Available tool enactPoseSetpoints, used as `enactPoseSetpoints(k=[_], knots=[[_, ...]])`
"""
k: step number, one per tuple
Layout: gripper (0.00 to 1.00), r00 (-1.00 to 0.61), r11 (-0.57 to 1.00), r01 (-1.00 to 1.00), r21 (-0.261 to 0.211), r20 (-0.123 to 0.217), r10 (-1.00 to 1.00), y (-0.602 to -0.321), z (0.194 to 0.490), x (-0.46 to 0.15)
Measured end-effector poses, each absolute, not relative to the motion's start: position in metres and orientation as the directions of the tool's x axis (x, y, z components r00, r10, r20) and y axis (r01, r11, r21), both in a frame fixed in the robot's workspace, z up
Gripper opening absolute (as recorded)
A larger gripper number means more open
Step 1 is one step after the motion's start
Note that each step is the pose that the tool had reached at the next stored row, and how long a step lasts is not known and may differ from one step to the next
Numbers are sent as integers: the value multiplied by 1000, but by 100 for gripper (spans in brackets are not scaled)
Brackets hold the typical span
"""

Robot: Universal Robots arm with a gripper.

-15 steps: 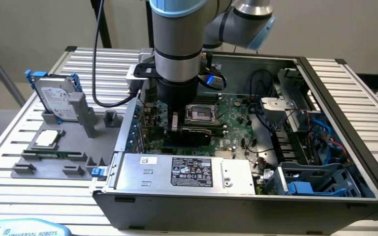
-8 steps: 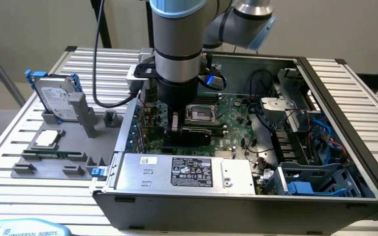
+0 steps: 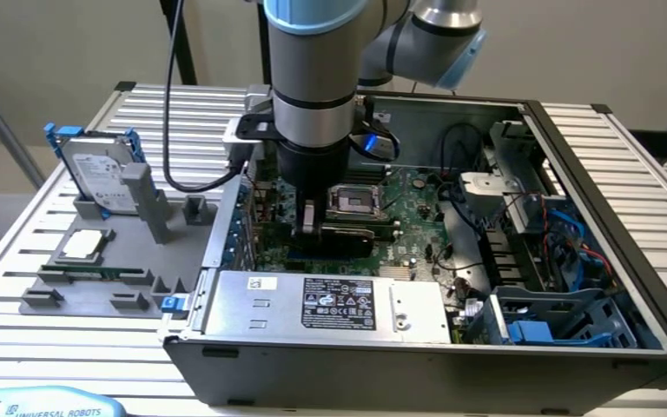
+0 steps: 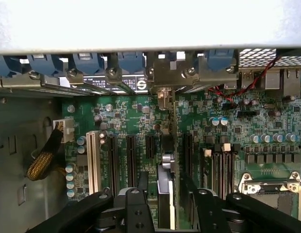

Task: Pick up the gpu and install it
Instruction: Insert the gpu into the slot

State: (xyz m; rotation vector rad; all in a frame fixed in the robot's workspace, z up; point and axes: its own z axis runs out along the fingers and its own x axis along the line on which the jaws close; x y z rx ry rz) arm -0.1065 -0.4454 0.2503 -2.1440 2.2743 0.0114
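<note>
The gpu (image 4: 166,167) stands on edge between my fingers, seen along its thin top edge, lined up with a dark expansion slot on the green motherboard (image 4: 141,116). Its silver bracket (image 4: 163,97) meets the case's rear slot openings. My gripper (image 4: 165,196) is part open around the card, with one black finger (image 4: 139,201) on each side of it. In the exterior view the gripper (image 3: 313,230) reaches down into the open computer case (image 3: 589,165), and the gpu (image 3: 351,237) shows as a dark block low over the board, next to the CPU socket (image 3: 357,201).
A power supply (image 3: 322,302) lies along the case's near side, and drive cages and blue cables (image 3: 554,234) crowd the exterior view's right. Outside the case, a grey fixture (image 3: 90,287) holds a hard drive in a blue frame (image 3: 96,169) and a CPU (image 3: 84,246). A white slot (image 4: 93,155) flanks the dark ones.
</note>
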Motion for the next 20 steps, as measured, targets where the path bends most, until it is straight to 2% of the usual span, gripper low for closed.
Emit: enactPoseSetpoints(k=[16, 17, 19, 20], knots=[[40, -59, 59, -998, -6, -17, -998, -444, 285, -106], [37, -59, 59, -998, -6, -17, -998, -444, 285, -106], [25, -59, 59, -998, -6, -17, -998, -443, 286, -107], [25, -59, 59, -998, -6, -17, -998, -442, 286, -106]])
